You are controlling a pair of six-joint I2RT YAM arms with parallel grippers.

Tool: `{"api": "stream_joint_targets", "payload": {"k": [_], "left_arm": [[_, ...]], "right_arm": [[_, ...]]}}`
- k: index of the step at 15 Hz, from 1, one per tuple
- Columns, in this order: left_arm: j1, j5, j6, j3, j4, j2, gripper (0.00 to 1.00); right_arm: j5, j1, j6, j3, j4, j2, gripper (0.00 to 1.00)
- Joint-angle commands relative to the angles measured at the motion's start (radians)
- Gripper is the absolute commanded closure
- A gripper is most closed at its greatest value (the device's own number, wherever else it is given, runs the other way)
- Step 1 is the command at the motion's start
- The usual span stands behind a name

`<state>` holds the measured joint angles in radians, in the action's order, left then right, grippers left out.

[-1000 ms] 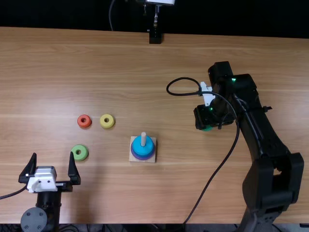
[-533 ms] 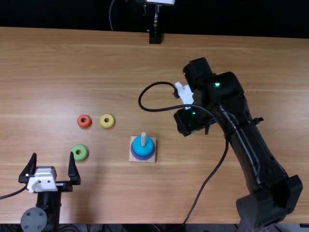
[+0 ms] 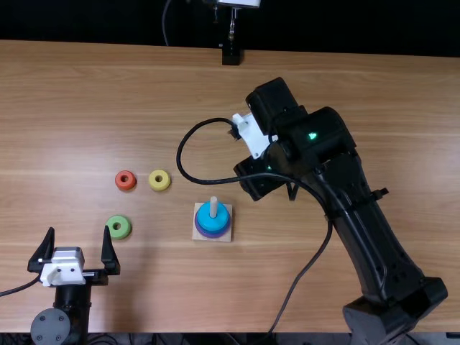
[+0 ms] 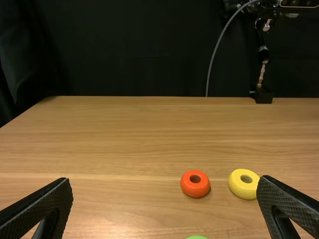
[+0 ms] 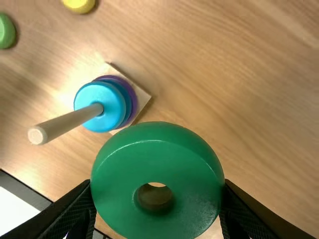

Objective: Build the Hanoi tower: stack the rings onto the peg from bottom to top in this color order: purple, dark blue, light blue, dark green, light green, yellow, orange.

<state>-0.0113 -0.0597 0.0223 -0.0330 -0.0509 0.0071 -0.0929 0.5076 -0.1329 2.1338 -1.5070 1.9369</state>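
Was on step four, probably: dark green ring (image 5: pixel 157 142) gripped in right claw (image 5: pixel 158 199), spread to ring width, near peg (image 3: pixel 213 206), mid-frame in top view. Had light blue ring (image 5: pixel 92 102) over dark blue ring (image 5: pixel 128 103) over purple ring (image 5: pixel 134 102). Needed centering over peg, lowering, release. Had left claw (image 3: pixel 79 230) empty, wide open, lower left. Saw held ring in right wrist view; in top view, had right arm (image 3: pixel 316 151) covering it. Had light green ring (image 3: pixel 111 231), yellow ring (image 3: pixel 159 187), orange ring (image 3: pixel 126 187) on counter (image 3: pixel 158 287), left side.

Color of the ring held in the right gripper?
Dark green ring, seen best in the right wrist view.
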Motion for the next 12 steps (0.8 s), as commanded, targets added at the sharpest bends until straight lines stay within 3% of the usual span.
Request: {"api": "stream_joint_targets", "payload": {"k": [1,12], "left_arm": [[0.01,0.017,-0.011,0.033,-0.039,-0.007,0.0],[0.01,0.017,-0.011,0.033,-0.039,-0.007,0.0]], "right_arm": [[-0.008,0.035,-0.005,0.029,-0.004,-0.032,1.0],[-0.01,0.147,0.004,0.049,0.004,-0.032,1.0]]}}
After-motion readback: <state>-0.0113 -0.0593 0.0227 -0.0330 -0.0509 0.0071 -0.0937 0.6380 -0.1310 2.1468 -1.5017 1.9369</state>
